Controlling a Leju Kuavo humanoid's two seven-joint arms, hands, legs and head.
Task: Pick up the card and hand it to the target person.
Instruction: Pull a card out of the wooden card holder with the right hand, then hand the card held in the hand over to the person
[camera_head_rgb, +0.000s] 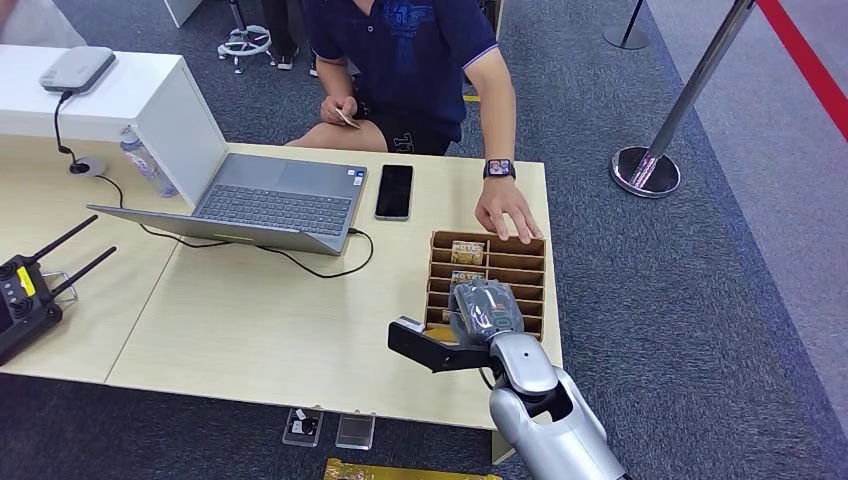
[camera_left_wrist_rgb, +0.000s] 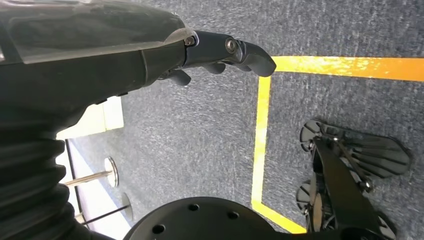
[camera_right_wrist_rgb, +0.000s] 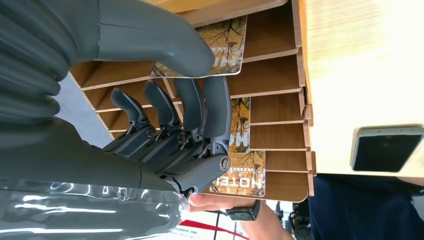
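A wooden slotted card rack (camera_head_rgb: 520, 270) stands at the table's near right corner with several printed cards (camera_head_rgb: 468, 251) in its slots. My right hand (camera_head_rgb: 483, 310) hovers over the rack's near rows. Up close, the thumb (camera_right_wrist_rgb: 165, 45) lies over one card (camera_right_wrist_rgb: 227, 47), and the curled fingers (camera_right_wrist_rgb: 200, 115) sit just under that card's edge; whether they pinch it is unclear. More cards (camera_right_wrist_rgb: 240, 172) stand in farther slots. The seated person (camera_head_rgb: 410, 50) rests one hand (camera_head_rgb: 506, 212) on the rack's far edge. My left hand (camera_left_wrist_rgb: 150, 55) hangs over the carpet, holding nothing.
An open laptop (camera_head_rgb: 270, 195) and a black phone (camera_head_rgb: 394, 190) lie on the table beyond the rack. A remote controller (camera_head_rgb: 20, 295) sits at the left edge. The person's other hand holds a small card (camera_head_rgb: 347, 118). A stanchion base (camera_head_rgb: 645, 170) stands on the right.
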